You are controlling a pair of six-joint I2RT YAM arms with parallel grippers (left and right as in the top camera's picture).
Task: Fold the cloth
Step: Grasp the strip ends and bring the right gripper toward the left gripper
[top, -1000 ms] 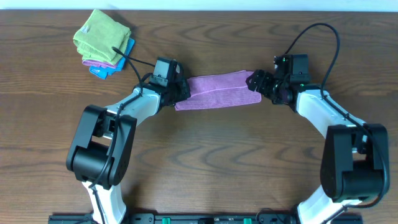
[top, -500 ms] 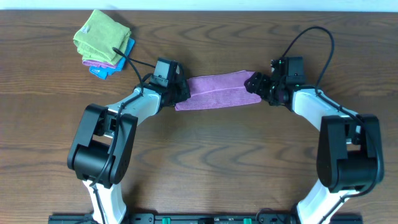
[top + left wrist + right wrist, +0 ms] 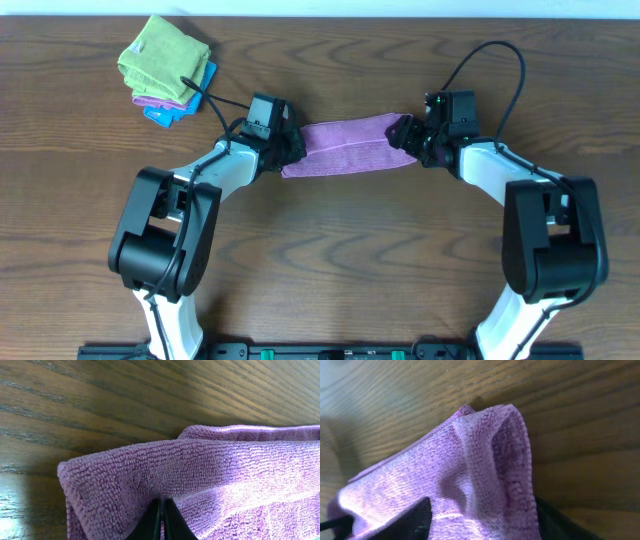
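The lilac cloth (image 3: 350, 145) lies on the wooden table as a long folded strip between my two grippers. My left gripper (image 3: 292, 148) is shut on the cloth's left end; in the left wrist view the cloth (image 3: 225, 475) fills the lower right of the frame and the left gripper (image 3: 162, 512) pinches its fabric with the jaws together. My right gripper (image 3: 405, 135) is at the cloth's right end. In the right wrist view the right gripper (image 3: 485, 520) is open, its fingers (image 3: 415, 520) wide apart, with the bunched end of the cloth (image 3: 470, 460) lying between them.
A stack of folded cloths, lime-green (image 3: 160, 58) on top with bright blue (image 3: 170, 114) beneath, sits at the far left back of the table. My left arm's black cable (image 3: 215, 98) loops up past its edge.
My right gripper has shifted a little to the left, closer over the cloth's right end. The left gripper and the cloth have stayed in place.
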